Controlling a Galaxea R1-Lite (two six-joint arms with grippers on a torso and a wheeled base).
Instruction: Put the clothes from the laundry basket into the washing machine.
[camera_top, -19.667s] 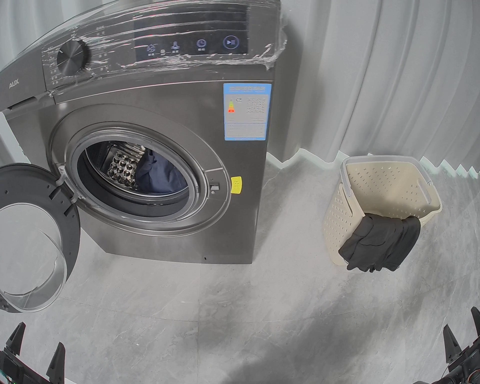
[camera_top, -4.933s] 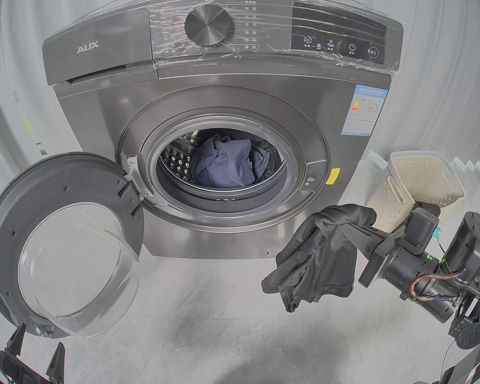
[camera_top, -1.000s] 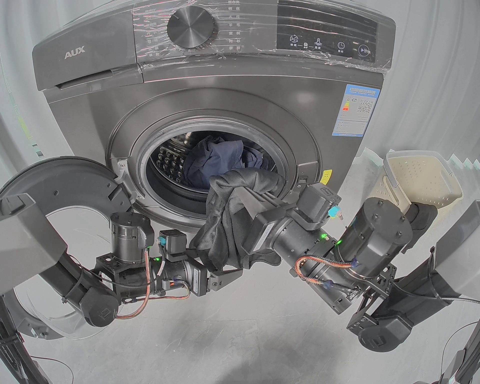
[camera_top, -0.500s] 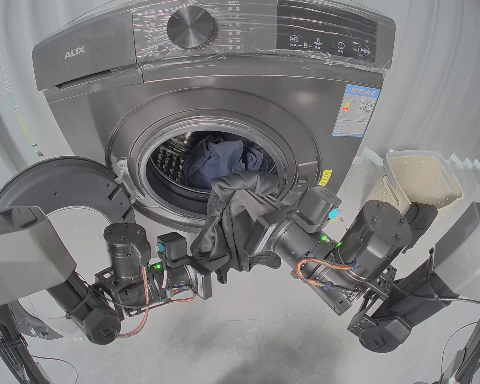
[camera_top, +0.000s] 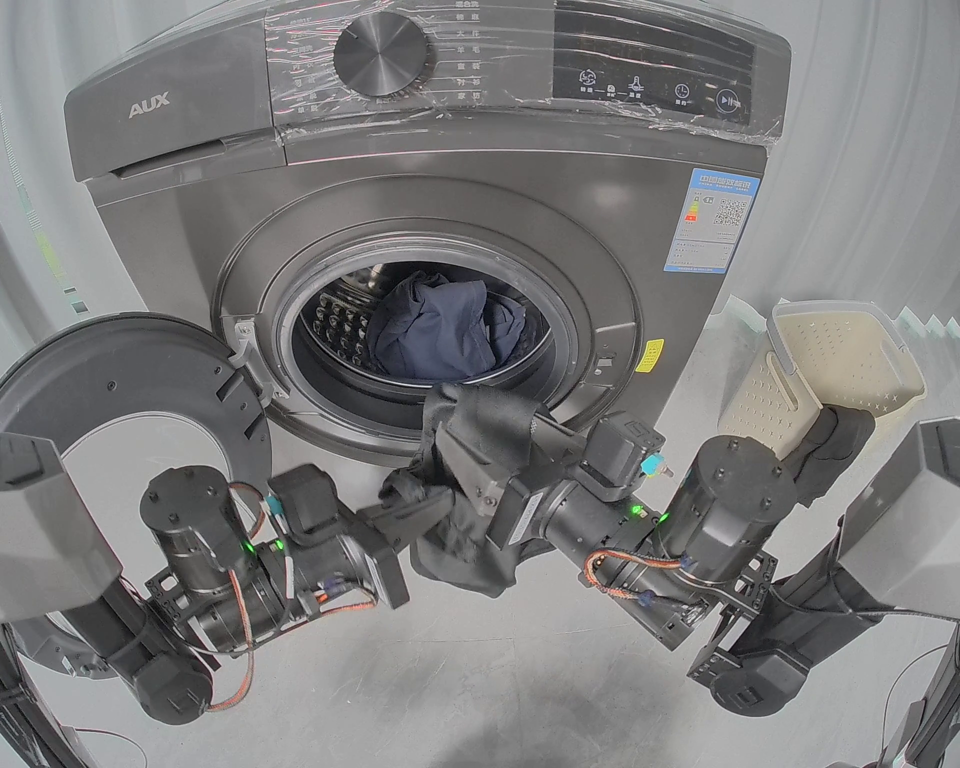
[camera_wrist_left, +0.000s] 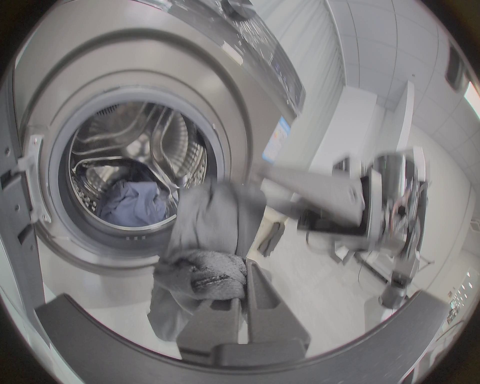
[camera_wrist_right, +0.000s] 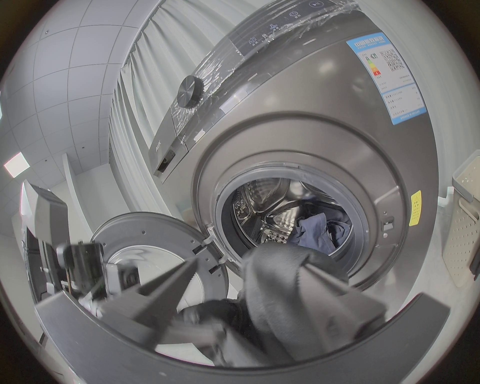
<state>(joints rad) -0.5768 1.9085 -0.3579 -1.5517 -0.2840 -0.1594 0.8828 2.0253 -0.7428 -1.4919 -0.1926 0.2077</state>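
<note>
Loading step, seen from the head view with both wrist views. The washing machine stood with its door swung open at 9 o'clock of the drum mouth. A navy garment already lay inside the drum. The dark garment hung in the air at 6 o'clock of the mouth, just outside and below the rim, and was not yet in the drum.

The right gripper came in from 4 o'clock. Its jaws stood apart, and the cloth looked draped over one finger rather than clamped between the two. The left gripper, at 8 o'clock of the garment, was closed, pinching a bunched lower fold.

The laundry basket sat at 3 o'clock of the machine, well apart from the arms. A second dark garment was slung over its near rim.

The step in hand was judged to be the transfer of the dark garment into the drum, with the carry done and the insertion pending. The next move called for lifting the bundle toward 12 o'clock, over the lip of the mouth, and pushing it deep enough that no hanging tail stayed outside. Both grippers would then have to let go and draw clear. The basket's remaining garment would need a further trip.
</note>
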